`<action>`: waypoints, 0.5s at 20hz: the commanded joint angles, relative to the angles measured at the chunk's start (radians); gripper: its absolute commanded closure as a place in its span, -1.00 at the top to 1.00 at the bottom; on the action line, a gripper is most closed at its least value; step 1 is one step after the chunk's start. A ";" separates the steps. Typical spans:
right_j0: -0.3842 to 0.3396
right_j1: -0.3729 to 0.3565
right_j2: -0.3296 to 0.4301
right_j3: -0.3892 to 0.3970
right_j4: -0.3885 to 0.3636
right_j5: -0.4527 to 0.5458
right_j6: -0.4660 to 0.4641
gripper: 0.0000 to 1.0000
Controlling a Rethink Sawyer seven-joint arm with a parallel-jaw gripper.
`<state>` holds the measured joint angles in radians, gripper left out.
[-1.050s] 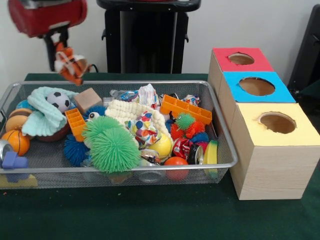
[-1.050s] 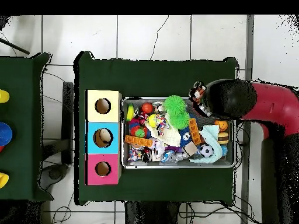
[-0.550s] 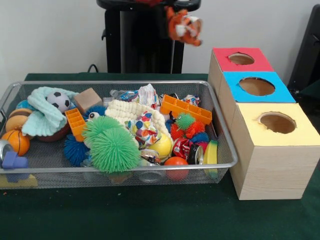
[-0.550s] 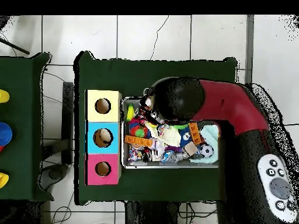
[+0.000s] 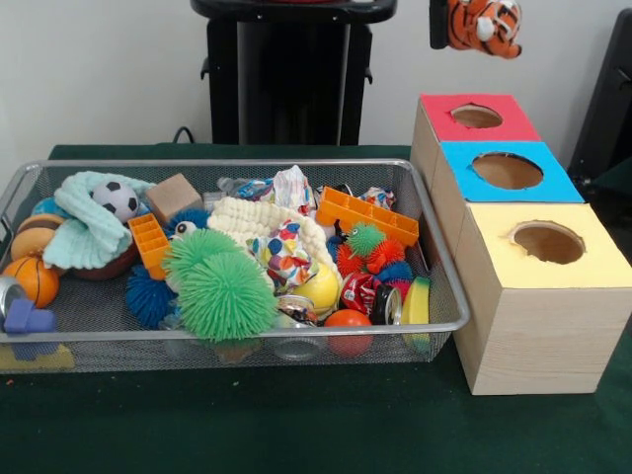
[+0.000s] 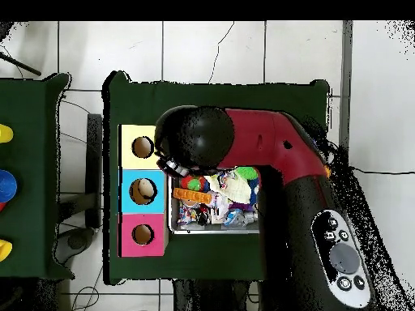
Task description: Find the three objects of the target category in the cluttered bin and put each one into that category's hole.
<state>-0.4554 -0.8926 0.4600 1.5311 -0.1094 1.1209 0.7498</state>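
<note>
A small orange, black-striped tiger plush (image 5: 482, 23) hangs at the top edge of the front view, higher in the picture than the red-topped box (image 5: 477, 117). My gripper (image 5: 462, 14) is shut on it; only one black finger (image 5: 439, 24) shows beside the toy. From overhead, the red arm (image 6: 267, 150) reaches across the bin, and its black wrist (image 6: 194, 138) hides the gripper and the toy, close to the yellow box (image 6: 143, 146). The blue box (image 5: 507, 170) and yellow box (image 5: 548, 242) stand in a row with the red one, each with a round hole.
The wire mesh bin (image 5: 227, 164) holds several toys: a green spiky ball (image 5: 225, 291), orange plastic blocks (image 5: 367, 214), a soccer ball (image 5: 117, 199), a mint cloth (image 5: 84, 232), and a wooden cube (image 5: 172, 196). Something pale lies in the blue box's hole (image 6: 144, 190).
The gripper has carried the tiger plush from above the bin's left end across to the right, and now holds it over the bin's right end, just beside the boxes. The arm has swept over the bin.
</note>
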 commanded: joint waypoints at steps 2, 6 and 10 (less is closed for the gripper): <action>-0.033 0.021 -0.080 0.154 0.045 -0.055 0.252 -1.00; -0.032 0.022 -0.090 0.159 0.051 -0.075 0.243 -1.00; -0.022 0.035 -0.102 0.164 0.043 -0.104 0.234 -1.00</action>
<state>-0.4575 -0.8922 0.4083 1.5790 -0.0807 1.0817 0.7498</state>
